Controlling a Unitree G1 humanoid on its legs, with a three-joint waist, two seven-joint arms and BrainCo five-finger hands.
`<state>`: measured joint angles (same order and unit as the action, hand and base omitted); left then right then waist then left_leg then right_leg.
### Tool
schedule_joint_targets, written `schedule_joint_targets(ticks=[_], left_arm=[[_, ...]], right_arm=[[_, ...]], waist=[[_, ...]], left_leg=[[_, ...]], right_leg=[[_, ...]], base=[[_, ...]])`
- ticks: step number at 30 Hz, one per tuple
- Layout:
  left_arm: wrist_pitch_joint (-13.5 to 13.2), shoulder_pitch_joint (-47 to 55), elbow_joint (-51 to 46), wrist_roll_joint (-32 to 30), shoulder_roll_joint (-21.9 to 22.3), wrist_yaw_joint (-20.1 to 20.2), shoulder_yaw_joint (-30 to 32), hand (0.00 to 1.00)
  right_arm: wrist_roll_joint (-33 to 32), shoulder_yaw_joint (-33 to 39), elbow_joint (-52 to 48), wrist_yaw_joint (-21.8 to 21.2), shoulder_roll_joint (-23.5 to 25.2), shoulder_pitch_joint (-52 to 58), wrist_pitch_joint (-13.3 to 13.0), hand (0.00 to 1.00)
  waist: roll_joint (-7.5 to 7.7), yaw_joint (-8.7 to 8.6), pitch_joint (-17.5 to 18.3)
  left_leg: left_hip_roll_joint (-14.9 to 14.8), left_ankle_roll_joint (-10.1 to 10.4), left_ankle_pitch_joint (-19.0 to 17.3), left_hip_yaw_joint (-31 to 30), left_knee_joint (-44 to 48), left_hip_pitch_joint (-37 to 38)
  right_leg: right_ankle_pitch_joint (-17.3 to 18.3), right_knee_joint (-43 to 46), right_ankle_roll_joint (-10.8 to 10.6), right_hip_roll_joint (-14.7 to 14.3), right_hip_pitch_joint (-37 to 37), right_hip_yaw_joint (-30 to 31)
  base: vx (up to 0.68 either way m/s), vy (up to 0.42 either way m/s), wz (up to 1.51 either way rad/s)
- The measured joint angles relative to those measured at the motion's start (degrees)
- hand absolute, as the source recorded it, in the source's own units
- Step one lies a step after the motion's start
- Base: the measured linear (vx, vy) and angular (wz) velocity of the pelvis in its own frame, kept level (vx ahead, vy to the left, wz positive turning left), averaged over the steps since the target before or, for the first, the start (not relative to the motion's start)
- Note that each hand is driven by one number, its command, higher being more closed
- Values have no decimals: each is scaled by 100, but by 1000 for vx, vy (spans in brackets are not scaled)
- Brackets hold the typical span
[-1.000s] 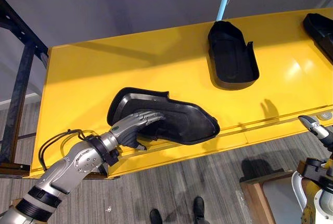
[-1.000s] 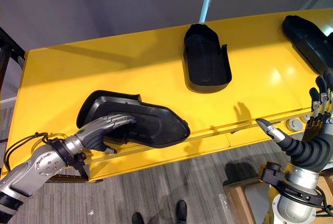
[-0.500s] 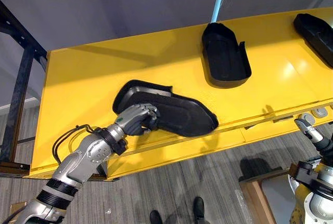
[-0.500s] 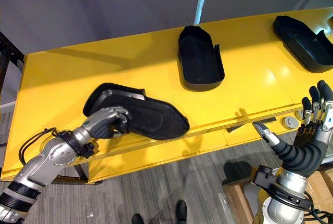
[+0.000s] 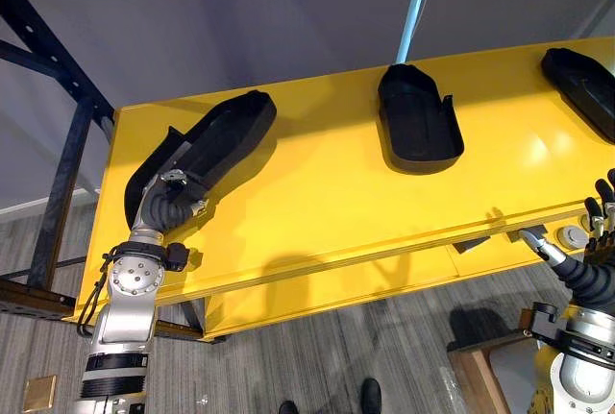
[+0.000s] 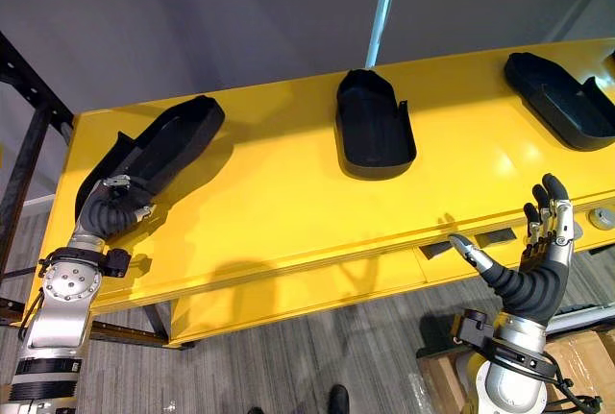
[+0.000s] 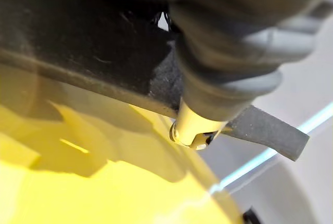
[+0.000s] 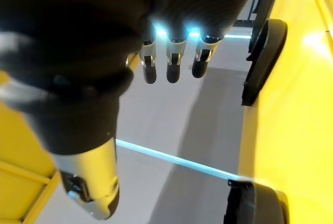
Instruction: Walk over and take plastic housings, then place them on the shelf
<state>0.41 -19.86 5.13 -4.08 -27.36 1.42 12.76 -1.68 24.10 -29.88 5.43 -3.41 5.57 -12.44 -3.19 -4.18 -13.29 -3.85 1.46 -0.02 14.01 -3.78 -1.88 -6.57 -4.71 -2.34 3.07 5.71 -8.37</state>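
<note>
Left eye view has the left hand (image 5: 168, 203) clenched round the near end of a long black plastic housing (image 5: 219, 137) over the left end of the yellow bench (image 5: 317, 203). In the left wrist view the thumb (image 7: 200, 128) presses against the housing's dark rim. From that grip the housing's long axis runs away from the hand, slanting toward the far edge of the bench. It sits open side up, and whether its far tip touches the bench I cannot tell.

A shorter black plastic housing (image 5: 418, 126) lies open side up near the middle of the bench, and a third black housing (image 6: 557, 97) lies at the right end. The right hand (image 6: 543, 241) hangs off the near edge of the bench at its right end, fingers straight and empty, well apart from the held piece.

Beyond the left end of the bench stands a dark metal frame (image 5: 58, 135), probably the shelf. Since nearly all the length juts past the grip, the carry likely hinges on swinging that far tip round to line the housing up beside the middle one on the bench
</note>
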Motion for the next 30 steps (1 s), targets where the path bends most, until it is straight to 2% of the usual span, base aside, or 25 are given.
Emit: schedule_joint_targets(ticks=[2,4,5,6,8,12,14,17,22,30], left_arm=[[-16,-136,157,403,-51,-3,-12,100],[-30,-373,423,1300,-245,-3,-228,100],[-34,-449,470,1491,-301,-3,-319,100],[-33,-594,549,1972,-400,-32,-587,0],[-33,-886,707,2831,-437,-131,-1258,0],[117,-1444,1438,3487,-131,-323,-2142,0],[173,-1791,1920,3658,47,-410,-2379,0],[204,-2375,2563,3783,134,-554,-2566,0],[179,-2895,3427,3879,299,-769,-2596,0],[135,-2990,3687,3912,563,-1194,-2229,0]], right_arm=[[0,-94,8,-2,0,-16,9,0],[-4,-236,18,2,-3,-22,39,0],[-4,-260,19,3,-5,-21,45,0],[-4,-320,24,7,-18,-23,58,0],[-4,-537,35,21,-35,-23,105,0],[-1,-883,35,63,-71,-68,142,0],[-1,-992,36,90,-75,-74,171,0],[-2,-1105,37,156,-161,-80,217,0],[-2,-1106,37,193,-322,-108,237,0],[1,-1125,37,257,-321,-68,237,0]], waist=[[-13,17,8],[-24,18,27],[-31,22,35],[-41,22,67],[-43,6,182],[-44,-143,208],[-45,-221,208],[-44,-333,211],[-44,-419,213],[-37,-443,219]], left_leg=[[1,0,0,-9,-2,0],[1,4,3,-17,-2,0],[1,4,3,-21,-2,0],[6,4,4,-26,-2,-1],[17,2,7,-26,-2,-1],[41,-7,13,-28,-2,-2],[44,-10,15,-22,-2,-2],[28,-15,56,-4,0,-2],[1,-3,64,12,2,-6],[4,0,68,51,3,-6]], right_leg=[[-6,0,5,2,-2,-7],[-21,0,19,1,-4,-15],[-24,0,21,1,-5,-18],[-27,0,20,6,-6,-23],[-30,0,16,16,-6,-20],[-36,0,11,28,-5,-16],[-38,0,12,24,-1,-7],[-39,-1,13,29,7,23],[-55,-3,35,17,21,52],[-121,-8,54,-7,49,113]], base=[[-54,6,3],[-49,3,2],[-41,3,3],[-31,7,2],[0,0,0],[0,0,0],[0,0,0],[-7,-4,-4],[-7,-3,-2],[-20,4,-3]])
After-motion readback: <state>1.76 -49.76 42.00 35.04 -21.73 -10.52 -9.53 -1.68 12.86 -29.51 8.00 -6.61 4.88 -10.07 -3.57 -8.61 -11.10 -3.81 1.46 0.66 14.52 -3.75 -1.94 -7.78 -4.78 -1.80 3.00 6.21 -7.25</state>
